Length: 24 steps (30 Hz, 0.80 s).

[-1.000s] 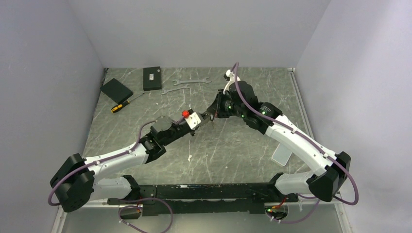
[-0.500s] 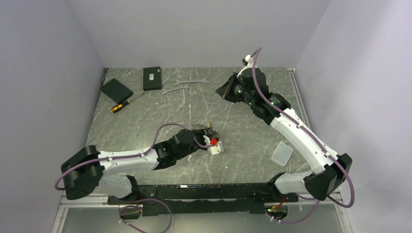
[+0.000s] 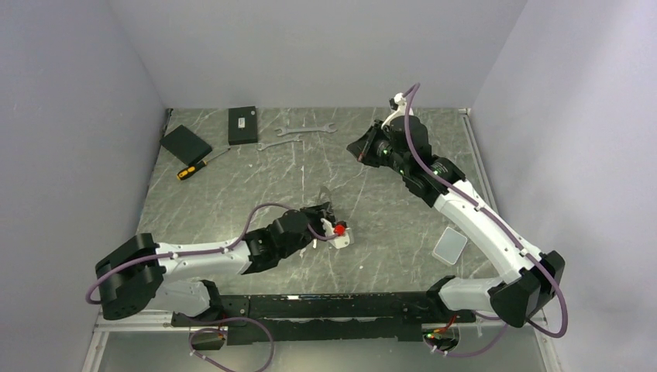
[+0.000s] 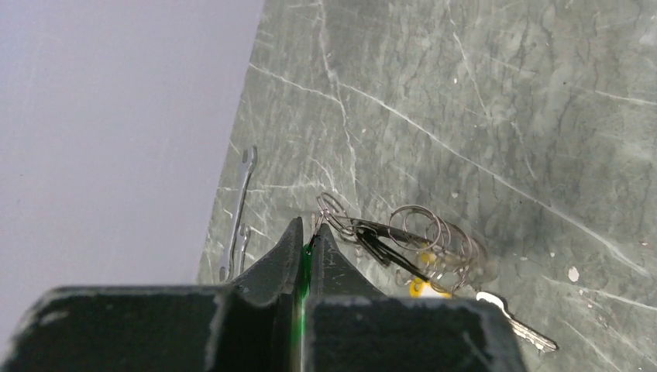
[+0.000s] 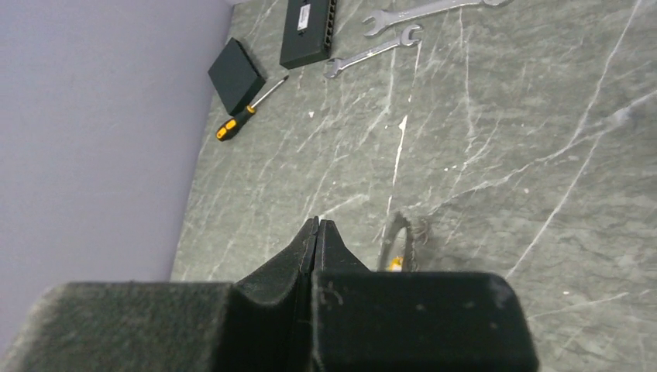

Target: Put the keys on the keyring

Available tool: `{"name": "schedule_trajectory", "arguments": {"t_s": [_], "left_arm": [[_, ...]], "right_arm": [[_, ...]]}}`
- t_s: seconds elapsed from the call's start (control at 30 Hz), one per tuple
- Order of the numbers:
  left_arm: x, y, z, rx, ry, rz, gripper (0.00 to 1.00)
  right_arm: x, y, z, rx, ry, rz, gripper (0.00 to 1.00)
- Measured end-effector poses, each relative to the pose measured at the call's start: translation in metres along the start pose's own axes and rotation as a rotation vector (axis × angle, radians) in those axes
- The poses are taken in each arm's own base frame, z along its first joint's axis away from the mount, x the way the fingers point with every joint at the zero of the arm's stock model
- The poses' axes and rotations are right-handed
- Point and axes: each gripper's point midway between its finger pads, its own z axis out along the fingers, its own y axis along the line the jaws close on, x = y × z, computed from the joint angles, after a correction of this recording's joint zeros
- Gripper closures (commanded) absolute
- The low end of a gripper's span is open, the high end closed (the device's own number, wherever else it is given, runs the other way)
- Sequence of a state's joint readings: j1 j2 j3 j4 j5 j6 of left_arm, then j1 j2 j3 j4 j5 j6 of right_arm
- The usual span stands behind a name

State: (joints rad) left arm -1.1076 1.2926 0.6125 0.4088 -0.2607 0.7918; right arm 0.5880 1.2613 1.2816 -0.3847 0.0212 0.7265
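Desk (image 3: 232, 194): grey-green marbled slab between pale walls; two wrenches (image 3: 298, 132) lie at its far edge, well apart from the work.
Left gripper (image 4: 308, 232): low over the desk centre, fingers clamped on a wire ring of the keys (image 4: 305, 267); the metal of the bunch is in plain view.
Keyring (image 4: 430, 232): coiled wire loops hanging from the left fingertips, with a black-headed key (image 4: 380, 246) and a yellow tag (image 4: 419, 287) among them.
Right gripper (image 5: 318, 225): raised toward the far right, fingers pressed together on nothing.
Change: a second ago both grippers met above the centre; since then the right has withdrawn and the left has dropped nearer the bases.
Meaning: the two-arm step appears over. Whether the keys sit on the keyring cannot be told.
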Motion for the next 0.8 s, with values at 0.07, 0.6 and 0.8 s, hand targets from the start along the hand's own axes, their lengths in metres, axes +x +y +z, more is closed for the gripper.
{"name": "schedule_trajectory", "arguments": {"t_s": [0.07,0.6,0.8], "left_arm": [[-0.001,0.003,-0.006,-0.021,-0.021,-0.011,1.00],[-0.044,0.043,-0.067,-0.063,-0.216,-0.143,1.00],[-0.053,0.042,-0.088,0.004,-0.248,-0.154,1.00]], "right_arm": [[0.001,-0.003,0.000,-0.006,-0.009,-0.029,1.00],[0.050,0.009,-0.029,-0.395,-0.041,-0.388,0.42],[0.057,0.027,-0.046,-0.549,-0.072,-0.476,0.42]]}}
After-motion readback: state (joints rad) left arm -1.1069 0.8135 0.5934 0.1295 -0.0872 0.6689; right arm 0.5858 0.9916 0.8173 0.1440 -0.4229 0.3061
